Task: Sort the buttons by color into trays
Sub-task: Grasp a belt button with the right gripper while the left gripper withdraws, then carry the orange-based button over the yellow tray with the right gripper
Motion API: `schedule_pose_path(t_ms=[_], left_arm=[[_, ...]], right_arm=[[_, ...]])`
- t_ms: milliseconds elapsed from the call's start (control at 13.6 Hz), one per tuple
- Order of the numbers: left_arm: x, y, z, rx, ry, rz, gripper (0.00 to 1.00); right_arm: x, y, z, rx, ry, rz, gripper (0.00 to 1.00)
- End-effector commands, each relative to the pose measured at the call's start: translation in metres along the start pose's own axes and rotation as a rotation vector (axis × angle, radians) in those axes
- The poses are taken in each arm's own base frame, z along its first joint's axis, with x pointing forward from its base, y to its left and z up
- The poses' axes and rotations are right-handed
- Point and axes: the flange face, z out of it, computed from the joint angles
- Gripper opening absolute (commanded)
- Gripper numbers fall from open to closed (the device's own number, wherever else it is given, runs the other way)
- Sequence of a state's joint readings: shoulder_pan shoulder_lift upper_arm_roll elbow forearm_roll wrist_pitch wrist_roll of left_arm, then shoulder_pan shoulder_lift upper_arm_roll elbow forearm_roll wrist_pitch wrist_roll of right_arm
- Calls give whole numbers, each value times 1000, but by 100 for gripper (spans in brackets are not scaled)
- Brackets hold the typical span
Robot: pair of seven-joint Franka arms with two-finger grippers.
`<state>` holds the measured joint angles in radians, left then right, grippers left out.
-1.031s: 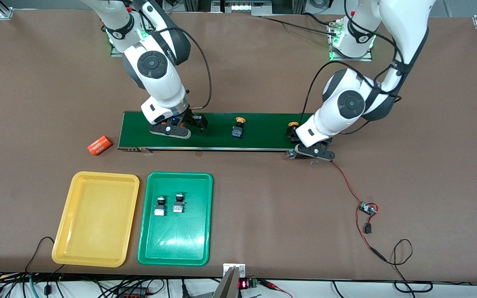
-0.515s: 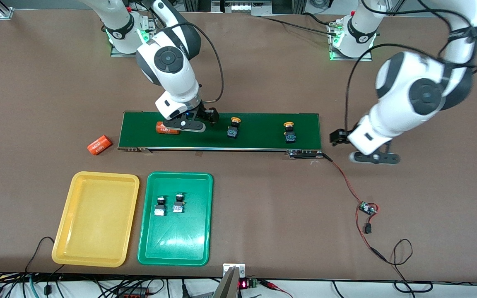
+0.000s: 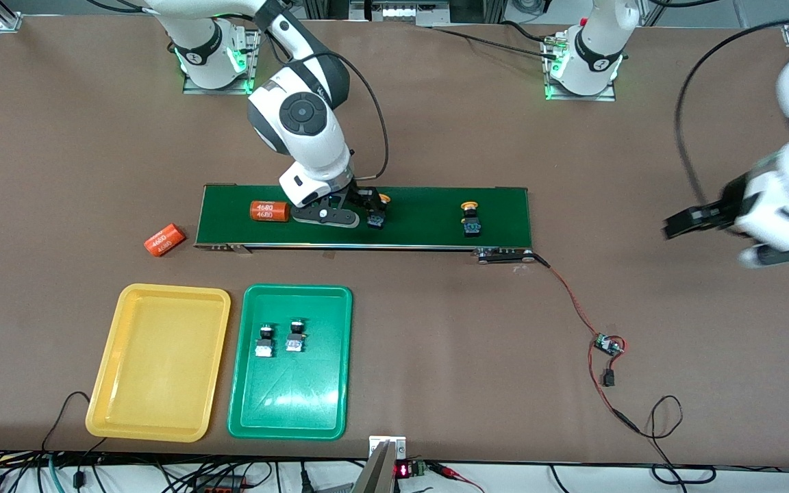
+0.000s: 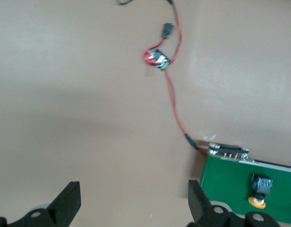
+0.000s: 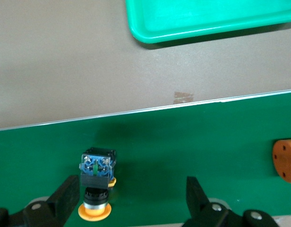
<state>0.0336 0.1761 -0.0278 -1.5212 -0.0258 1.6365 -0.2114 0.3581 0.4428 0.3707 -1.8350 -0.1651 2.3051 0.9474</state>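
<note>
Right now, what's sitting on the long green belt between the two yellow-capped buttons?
Nothing: in the front view, only bare dark-green conveyor belt lies between the two yellow-capped push-buttons.

A: What lies on the table [image 3: 435, 123]?

B: A long dark-green belt [image 3: 422, 233] runs across its middle. One orange cylinder [image 3: 269, 211] printed "4680" lies on the belt, toward the right arm's end.

A: Is there a second one?

B: Yes, another cylinder [image 3: 164, 240] rests on the bare table just off that same end of the belt, slightly nearer the front edge.

A: And at the belt's left-arm end?

B: A red wire [image 3: 570, 301] leaves the belt's corner, reaches a small circuit board [image 3: 607, 344], then trails toward the table's front edge.
</note>
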Motion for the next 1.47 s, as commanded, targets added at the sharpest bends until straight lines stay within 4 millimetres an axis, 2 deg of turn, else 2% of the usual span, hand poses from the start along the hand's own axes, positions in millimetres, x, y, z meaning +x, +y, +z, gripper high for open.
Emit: schedule_pose_path(t_ms=[0,221,368,515,883,1031,1178,1399], left_arm=[[0,-1,-26,-8,-16,95,100],[4,-9,-23,-17,-21,149,100],[-2,-4,-21,-5,-38,153,100],[3,-11,-18,-9,-26,137,100],[5,-18,-15,-10,-13,128,100],[6,-8,-15,4,-4,134,100],[2,-9,-36,42,35,140,100],[-6,-11,-45,48,27,158,100]], right_arm=[[5,-6,4,-3,12,11,100],[13,-8,8,5,7,19,100],[10,-10,20,-4,-7,11,100],[1,-12,32,-21,-23,-12,100],[-5,-12,37,-33,-44,-24,100],[-6,-10,43,-50,-60,-25,93],[-8,-9,53,-59,-74,-24,93],[-8,-6,61,-68,-85,-22,92]])
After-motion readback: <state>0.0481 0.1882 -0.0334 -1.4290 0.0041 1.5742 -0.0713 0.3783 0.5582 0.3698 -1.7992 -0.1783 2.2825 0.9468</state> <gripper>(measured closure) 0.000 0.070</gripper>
